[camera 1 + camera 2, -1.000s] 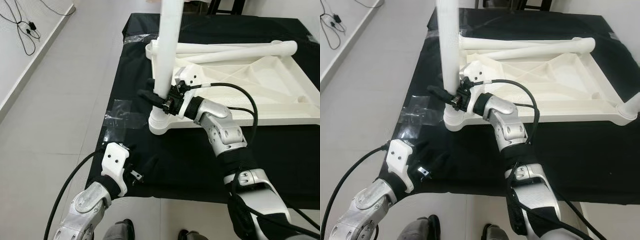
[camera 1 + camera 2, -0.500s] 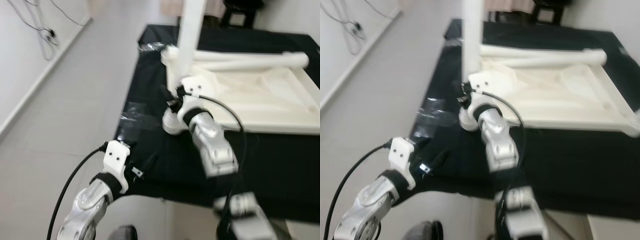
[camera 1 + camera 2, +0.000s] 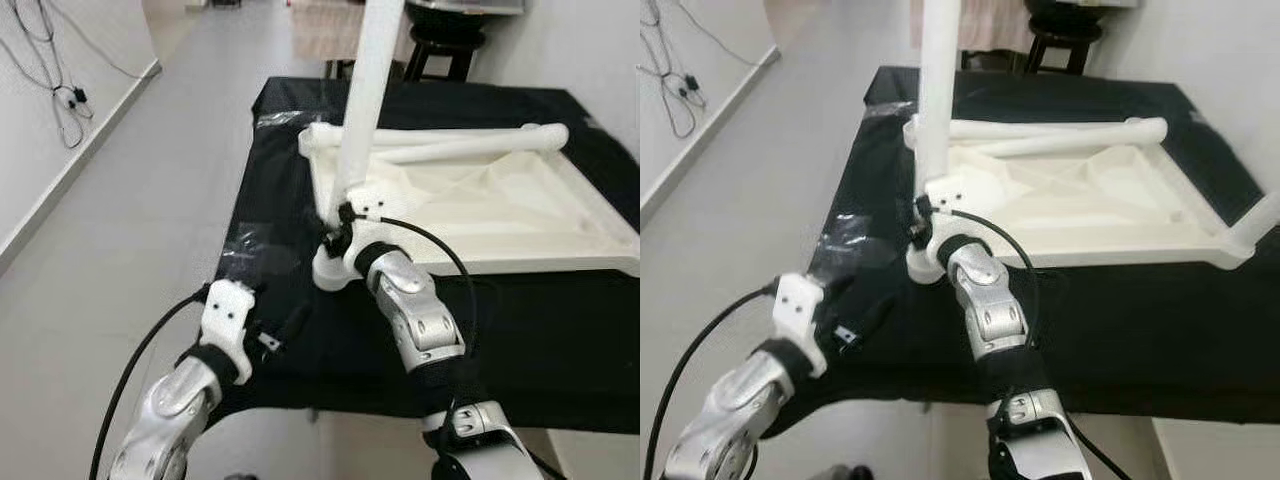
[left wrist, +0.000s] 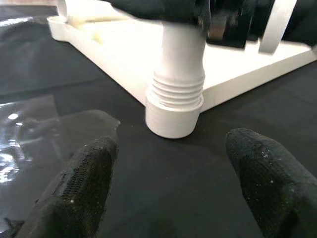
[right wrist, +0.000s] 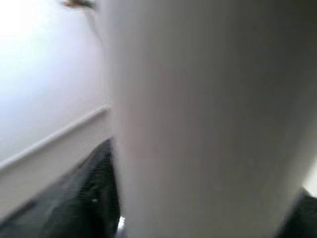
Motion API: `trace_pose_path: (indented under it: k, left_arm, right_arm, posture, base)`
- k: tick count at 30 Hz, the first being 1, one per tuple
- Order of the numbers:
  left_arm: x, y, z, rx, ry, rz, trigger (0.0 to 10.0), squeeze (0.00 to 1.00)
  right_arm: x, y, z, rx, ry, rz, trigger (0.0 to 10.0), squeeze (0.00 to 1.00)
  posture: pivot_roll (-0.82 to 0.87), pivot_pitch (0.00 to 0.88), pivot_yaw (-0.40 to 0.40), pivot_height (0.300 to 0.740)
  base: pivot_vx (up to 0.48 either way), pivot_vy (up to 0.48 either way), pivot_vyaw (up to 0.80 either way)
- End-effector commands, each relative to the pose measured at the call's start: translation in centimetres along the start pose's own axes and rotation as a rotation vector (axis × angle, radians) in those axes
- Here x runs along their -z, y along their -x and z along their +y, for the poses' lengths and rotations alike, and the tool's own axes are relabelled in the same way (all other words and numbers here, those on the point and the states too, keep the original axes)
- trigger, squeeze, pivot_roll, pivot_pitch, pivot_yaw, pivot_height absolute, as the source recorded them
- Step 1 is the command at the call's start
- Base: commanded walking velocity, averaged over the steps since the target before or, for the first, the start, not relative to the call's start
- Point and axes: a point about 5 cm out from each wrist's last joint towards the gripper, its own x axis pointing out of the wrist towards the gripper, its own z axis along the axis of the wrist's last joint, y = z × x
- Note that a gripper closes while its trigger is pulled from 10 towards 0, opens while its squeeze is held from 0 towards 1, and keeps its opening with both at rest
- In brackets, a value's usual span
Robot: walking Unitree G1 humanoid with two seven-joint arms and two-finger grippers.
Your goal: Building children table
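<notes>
The white children's tabletop point(image 3: 520, 215) lies upside down on a black cloth. A white table leg point(image 3: 365, 90) stands upright in the near left corner socket point(image 4: 174, 106), its threaded end just above the collar. My right gripper point(image 3: 335, 228) is shut on this leg low down, just above the socket; the right wrist view has the leg point(image 5: 198, 119) pressed close against the camera. My left gripper point(image 3: 290, 322) hovers open over the cloth near its front edge, a short way in front of the socket, with both fingertips point(image 4: 89, 168) apart and nothing between them.
A second white leg point(image 3: 470, 140) lies across the tabletop's far side, and another leg point(image 3: 1260, 215) sticks up at the right corner. A shiny tape patch point(image 3: 250, 255) marks the black cloth point(image 3: 560, 340). A dark stool point(image 3: 440, 40) stands behind; cables point(image 3: 60, 95) hang on the left wall.
The whole picture has shifted and blurred, so the camera moved. My right gripper stays on the leg near its base. The left gripper keeps about the same place by the cloth's front edge.
</notes>
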Motion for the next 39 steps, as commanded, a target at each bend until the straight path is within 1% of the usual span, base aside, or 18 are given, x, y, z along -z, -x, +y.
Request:
trace_pose_path:
  k: [1,2,3,5,7,12,13,14,15,26,30,33,34,35,36,37,38,39]
  left_arm:
    - [0.4,0.1,0.1,-0.006,-0.004,0.015,10.0,0.00]
    - [0.4,0.1,0.1,-0.006,-0.003,0.015,10.0,0.00]
    - [0.4,0.0,0.0,-0.005,-0.004,0.015,10.0,0.00]
    - [0.5,0.0,0.0,-0.005,-0.005,0.015,10.0,0.00]
    - [0.5,0.0,0.0,-0.006,-0.004,0.014,10.0,0.00]
    - [0.5,0.0,-0.1,-0.008,-0.004,0.012,10.0,0.00]
    - [0.5,0.0,-0.2,-0.009,-0.003,0.012,10.0,0.00]
    - [0.5,0.0,-0.2,-0.009,-0.003,0.012,10.0,0.00]
    - [0.5,0.0,-0.2,-0.009,-0.003,0.011,10.0,0.00]
    - [0.4,0.1,-0.3,-0.010,-0.004,0.008,10.0,0.00]
    - [0.4,0.1,-0.3,-0.010,-0.001,0.008,10.0,0.00]
    - [0.5,0.2,-0.2,-0.008,-0.002,0.011,10.0,0.00]
    - [0.5,0.2,-0.2,-0.008,-0.002,0.011,10.0,0.00]
    - [0.5,0.2,-0.2,-0.008,-0.003,0.011,10.0,0.00]
    - [0.5,0.2,-0.2,-0.007,-0.004,0.011,10.0,0.00]
    - [0.5,0.2,-0.2,-0.007,-0.004,0.011,10.0,0.00]
    - [0.6,0.2,-0.1,-0.007,-0.006,0.013,10.0,0.00]
    - [0.6,0.2,-0.1,-0.007,-0.006,0.013,10.0,0.00]
  right_arm:
    - [-0.7,-0.3,0.4,-0.114,-0.026,-0.022,10.0,0.11]
    - [-0.8,-0.3,0.4,-0.172,-0.042,-0.016,10.0,0.11]
    - [-1.1,-0.2,0.3,-0.243,0.007,-0.021,10.0,0.00]
    - [-1.6,-0.1,-0.3,-0.393,0.075,-0.014,10.0,0.00]
    - [-2.1,-0.2,-0.7,-0.497,0.075,-0.002,10.0,0.00]
    - [-2.8,-0.8,-1.2,-0.573,0.050,-0.007,9.8,0.00]
    - [-2.9,-0.9,-1.3,-0.581,0.032,-0.012,3.1,0.00]
    - [-2.9,-0.9,-1.3,-0.581,0.032,-0.012,3.1,0.00]
    - [-3.0,-0.9,-1.4,-0.589,0.019,-0.014,0.0,0.00]
    - [-2.7,-0.8,-2.3,-0.587,0.026,-0.015,0.0,0.00]
    - [-2.2,-0.4,-3.3,-0.459,0.070,-0.001,0.0,0.00]
    - [0.9,0.9,-4.8,-0.025,0.066,0.105,0.0,0.00]
    - [0.9,0.9,-4.8,-0.025,0.066,0.105,0.0,0.00]
    - [2.9,2.1,-4.2,0.191,0.020,0.168,0.0,0.00]
    - [4.2,3.3,-3.0,0.309,0.020,0.195,0.0,0.00]
    - [4.2,3.3,-3.0,0.309,0.020,0.195,0.0,0.00]
    - [5.2,4.0,-1.1,0.364,0.010,0.205,0.0,0.00]
    - [5.2,4.0,-1.1,0.364,0.010,0.205,0.0,0.00]
  posture:
    - [0.12,0.154,-0.022,0.740]
    - [0.12,0.154,-0.022,0.740]
    - [0.13,0.150,-0.023,0.740]
    - [0.13,0.152,-0.025,0.740]
    - [0.14,0.152,-0.027,0.740]
    - [0.14,0.158,-0.031,0.740]
    - [0.14,0.158,-0.032,0.740]
    - [0.14,0.158,-0.032,0.740]
    - [0.15,0.160,-0.033,0.740]
    - [0.14,0.167,-0.038,0.740]
    - [0.13,0.168,-0.038,0.740]
    - [0.13,0.161,-0.044,0.740]
    - [0.13,0.161,-0.044,0.740]
    - [0.13,0.167,-0.042,0.740]
    - [0.13,0.168,-0.037,0.740]
    - [0.13,0.168,-0.037,0.740]
    - [0.12,0.157,-0.032,0.740]
    - [0.12,0.157,-0.032,0.740]
  base:
    - [0.000,0.000,0.00]
    - [0.000,0.000,0.00]
    - [0.000,0.000,0.00]
    - [0.000,0.000,0.00]
    - [0.000,0.000,0.00]
    - [0.000,0.000,0.00]
    - [0.000,0.000,0.00]
    - [0.000,0.000,0.00]
    - [0.000,0.000,0.00]
    - [0.000,0.000,0.00]
    - [0.000,0.000,0.00]
    - [0.000,0.000,0.00]
    - [0.000,0.000,0.00]
    - [0.000,0.000,0.00]
    - [0.000,0.000,0.00]
    - [0.000,0.000,0.00]
    - [0.000,0.000,0.00]
    - [0.000,0.000,0.00]
